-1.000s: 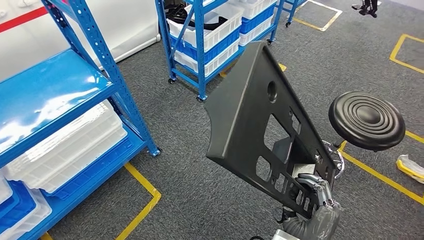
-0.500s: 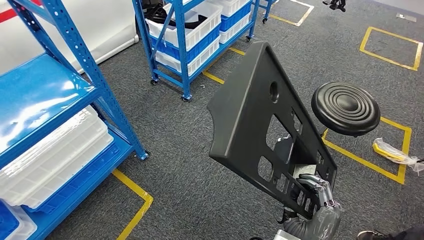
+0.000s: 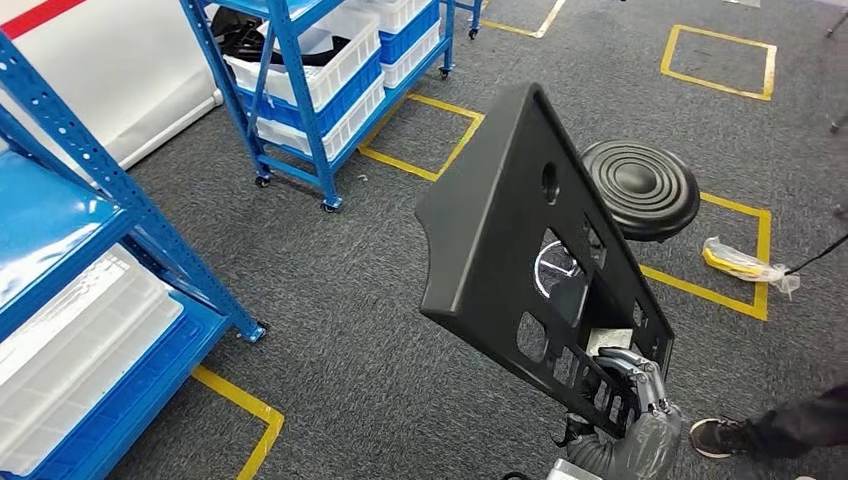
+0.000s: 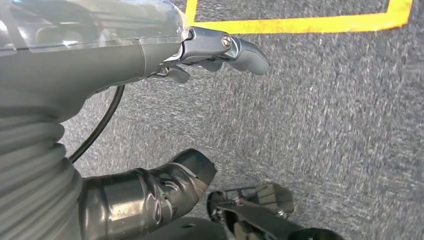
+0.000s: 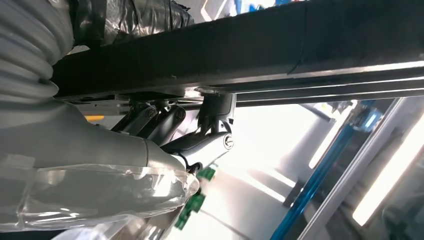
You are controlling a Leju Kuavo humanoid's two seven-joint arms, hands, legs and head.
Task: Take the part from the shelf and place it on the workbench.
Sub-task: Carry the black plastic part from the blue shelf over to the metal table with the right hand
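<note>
Right hand (image 3: pixel 632 400) grips the black part (image 3: pixel 510 240) by its lower corner, fingers (image 3: pixel 628 368) hooked through the cutouts; thumb pressed on the part's other face in the right wrist view. Part held up off the floor, tilted, well apart from the blue shelf (image 3: pixel 90 260). Left hand (image 4: pixel 150 100) hangs over grey carpet, fingers apart, holding nothing. Black stool (image 3: pixel 640 188) behind the part. A person's shoe (image 3: pixel 712 436) just right of the hand.

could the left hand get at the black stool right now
Probably not. The left hand hangs over bare carpet, holding nothing, while the black stool stands beyond the black panel that the right hand holds up.
</note>
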